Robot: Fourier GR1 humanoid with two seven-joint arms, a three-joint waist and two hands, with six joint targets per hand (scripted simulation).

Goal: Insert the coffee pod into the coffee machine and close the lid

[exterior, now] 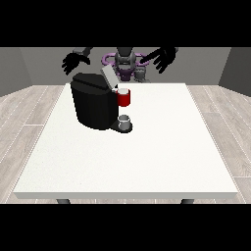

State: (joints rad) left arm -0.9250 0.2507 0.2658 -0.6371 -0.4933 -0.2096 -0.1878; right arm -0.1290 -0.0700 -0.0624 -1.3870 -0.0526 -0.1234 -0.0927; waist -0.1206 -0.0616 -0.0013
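A black coffee machine [93, 104] stands on the white table [127, 157], left of centre. Its grey lid [108, 76] is tilted up and open. A red part with a white top [124, 97] sits at the machine's front, and it may be the coffee pod in its holder. Below it a small grey cup [125, 121] rests on the machine's base. The hand at the view's left [74, 61] hovers above and behind the machine with fingers spread. Raised behind the table, the hand at the view's right [162, 58] also has spread fingers. Neither hand holds anything.
The robot's torso [125, 62] stands behind the table's far edge. A small grey part of its body shows behind that far edge, right of the lid. The table's front and right parts show bare white surface. Wooden floor surrounds the table.
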